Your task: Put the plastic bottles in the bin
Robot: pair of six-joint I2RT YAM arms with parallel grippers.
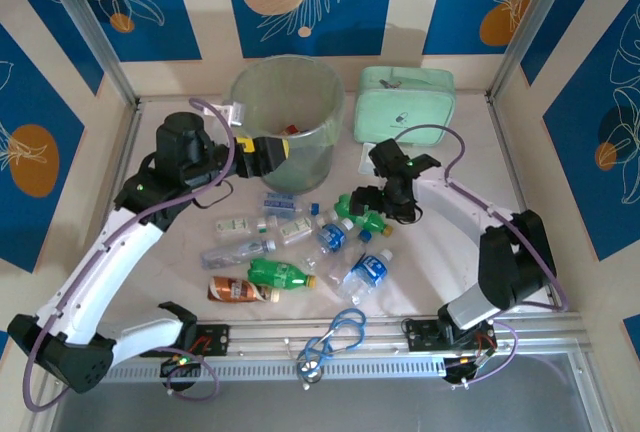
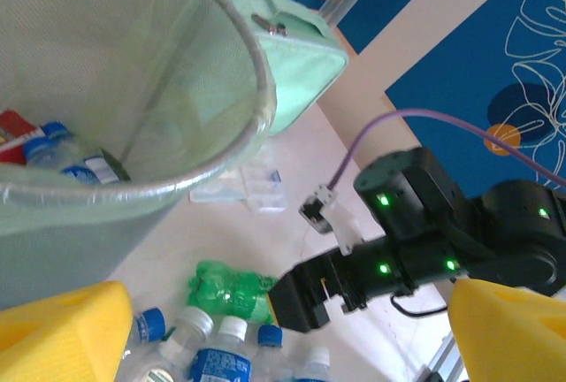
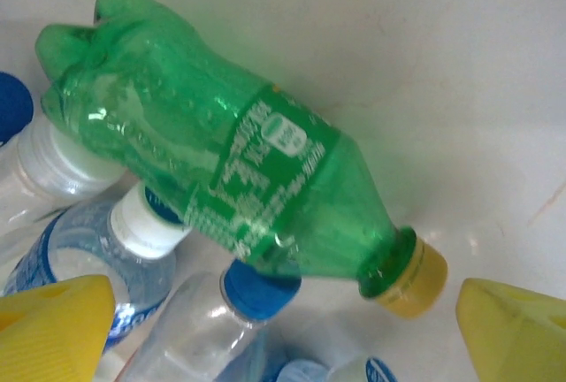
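Observation:
The bin (image 1: 288,112) stands at the back centre, translucent pale green. Its rim (image 2: 177,170) fills the upper left of the left wrist view, and a blue-capped bottle (image 2: 55,145) lies inside beside a red-labelled one (image 2: 12,127). My left gripper (image 1: 266,152) hangs open and empty at the bin's near-left rim. Several plastic bottles lie mid-table: a green one (image 1: 280,273), a brown-orange one (image 1: 238,291) and clear blue-labelled ones (image 1: 368,270). My right gripper (image 1: 366,208) is open just above another green bottle (image 3: 221,170) with a yellow cap (image 3: 416,280). Its yellow fingers (image 3: 53,324) stand either side, apart from the bottle.
A flat mint-green zip case (image 1: 405,102) lies right of the bin. A blue cord loop (image 1: 335,337) rests on the front aluminium rail (image 1: 400,337). Patterned walls close in the back and both sides. The right arm (image 2: 424,240) crosses the left wrist view.

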